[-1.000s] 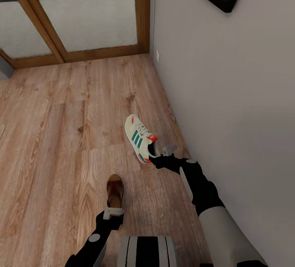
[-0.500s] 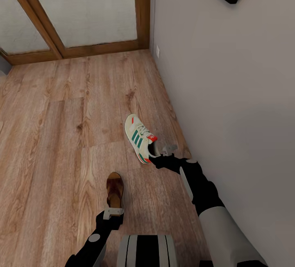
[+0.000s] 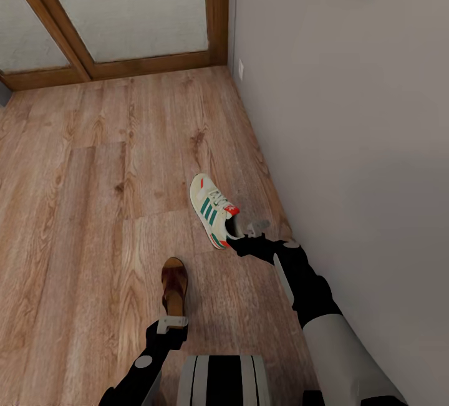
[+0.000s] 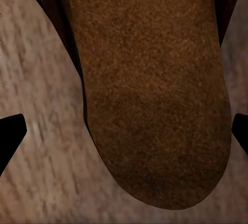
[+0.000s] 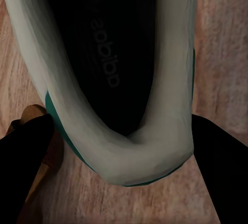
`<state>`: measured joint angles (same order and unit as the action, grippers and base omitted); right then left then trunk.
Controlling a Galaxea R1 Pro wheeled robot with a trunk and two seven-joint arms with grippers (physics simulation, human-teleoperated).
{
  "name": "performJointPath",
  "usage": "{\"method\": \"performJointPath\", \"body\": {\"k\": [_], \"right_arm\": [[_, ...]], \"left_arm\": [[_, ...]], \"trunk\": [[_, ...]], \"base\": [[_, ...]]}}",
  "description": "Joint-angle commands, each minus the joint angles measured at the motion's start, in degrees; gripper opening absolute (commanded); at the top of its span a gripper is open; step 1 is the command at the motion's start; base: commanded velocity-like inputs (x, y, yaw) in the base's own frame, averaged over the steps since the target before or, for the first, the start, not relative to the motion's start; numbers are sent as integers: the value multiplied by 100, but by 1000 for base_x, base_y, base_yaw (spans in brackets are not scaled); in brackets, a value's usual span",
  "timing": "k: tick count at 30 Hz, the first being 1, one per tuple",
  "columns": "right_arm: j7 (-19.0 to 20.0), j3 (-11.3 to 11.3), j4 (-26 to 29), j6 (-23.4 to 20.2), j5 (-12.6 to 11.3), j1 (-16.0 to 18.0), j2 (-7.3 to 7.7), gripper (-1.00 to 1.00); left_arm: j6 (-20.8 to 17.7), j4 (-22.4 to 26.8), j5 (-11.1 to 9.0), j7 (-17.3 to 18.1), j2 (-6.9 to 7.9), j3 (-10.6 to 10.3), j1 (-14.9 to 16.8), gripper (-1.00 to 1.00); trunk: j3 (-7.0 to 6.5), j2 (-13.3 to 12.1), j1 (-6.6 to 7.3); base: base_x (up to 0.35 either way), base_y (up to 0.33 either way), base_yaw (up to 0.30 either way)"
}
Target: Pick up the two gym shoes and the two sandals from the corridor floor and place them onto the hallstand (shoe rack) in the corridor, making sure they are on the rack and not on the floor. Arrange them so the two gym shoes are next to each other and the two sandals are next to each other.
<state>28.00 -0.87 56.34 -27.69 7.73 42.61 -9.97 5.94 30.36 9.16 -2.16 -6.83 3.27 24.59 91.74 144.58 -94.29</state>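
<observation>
Leftmost, the left gripper (image 3: pixel 173 322) sits at the heel end of a brown sandal (image 3: pixel 174 285), whose long axis runs straight ahead from the fingers, toe pointing away from the robot. From the left wrist the rounded heel (image 4: pixel 155 95) lies between two dark fingertips (image 4: pixel 9 139) at the frame edges, so the jaws look open around it, and actual contact is not plain. Further right, the right gripper (image 3: pixel 242 236) grips the heel of a white gym shoe (image 3: pixel 212 209) with green stripes; its axis slants forward and leftward, toe away from the wall (image 3: pixel 349 144). In the right wrist view the heel collar (image 5: pixel 119 146) is pinched between dark fingers. Whether either shoe is lifted clear of the corridor floor (image 3: pixel 93 206) is hard to judge.
</observation>
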Motion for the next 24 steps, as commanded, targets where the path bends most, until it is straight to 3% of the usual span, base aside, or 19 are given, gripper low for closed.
{"method": "performJointPath", "body": {"k": [1,13,14,24], "right_arm": [[39,8,8,-17,60,2,-3,-100],[39,8,8,-17,60,2,-3,-100],[39,8,8,-17,60,2,-3,-100],[39,8,8,-17,57,2,-3,-100]], "left_arm": [[25,-4,60,-3,-5,34,2,100],[39,-6,60,8,5,34,-4,100],[39,-8,60,13,7,34,-5,-100],[53,-4,58,32,24,38,-9,-100]], "trunk": [[3,1,1],[3,1,1],[3,1,1],[3,1,1]], "base": [[0,0,0],[0,0,0],[0,0,0],[0,0,0]]}}
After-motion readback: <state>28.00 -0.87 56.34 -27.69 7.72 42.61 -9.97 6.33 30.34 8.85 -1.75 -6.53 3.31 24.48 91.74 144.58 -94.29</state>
